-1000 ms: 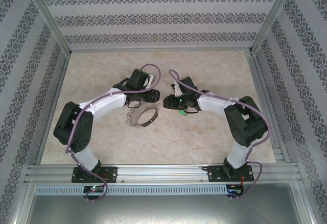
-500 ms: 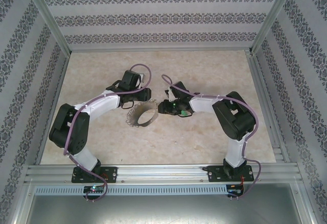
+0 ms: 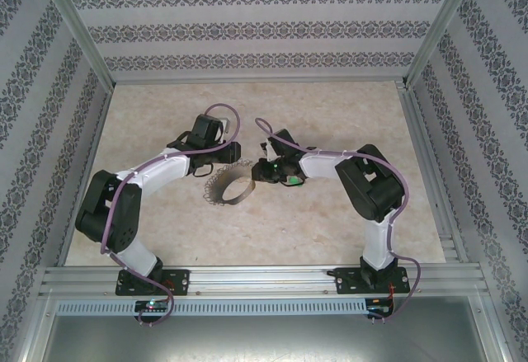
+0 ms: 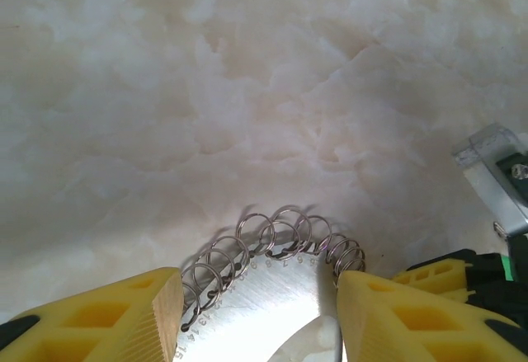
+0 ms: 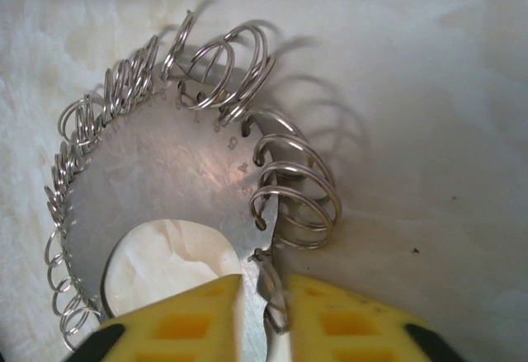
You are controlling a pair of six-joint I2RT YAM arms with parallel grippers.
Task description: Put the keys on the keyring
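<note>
1. over the last second the right gripper (image 5: 264, 284) has moved left across the gap to the keyring (image 3: 229, 187). the ring has stayed near the middle of the table (image 3: 346, 115), and the left wrist has swung left.
2. the keyring is a flat silvery plate with a hole, edged with small wire loops, and it sits between the two grippers.
3. the right gripper's fingers are nearly together, pinching the plate's rim.
4. the left gripper (image 4: 260, 284) hovers above the table holding nothing, fingers well apart, with no loops against its pads.
5. the key (image 3: 293, 181), green-headed, is just behind the right gripper. i cannot tell whether it rests on the table.
6. both arms bend inward from their bases, and their forearms meet at the ring.
7. the table is pale and marbled, with patterned walls (image 3: 247, 28) around it and an aluminium rail (image 3: 264, 279) in front.
8. the right wrist view brings out numerals stamped along the plate, while the top view gives the elbows' bend.
</note>
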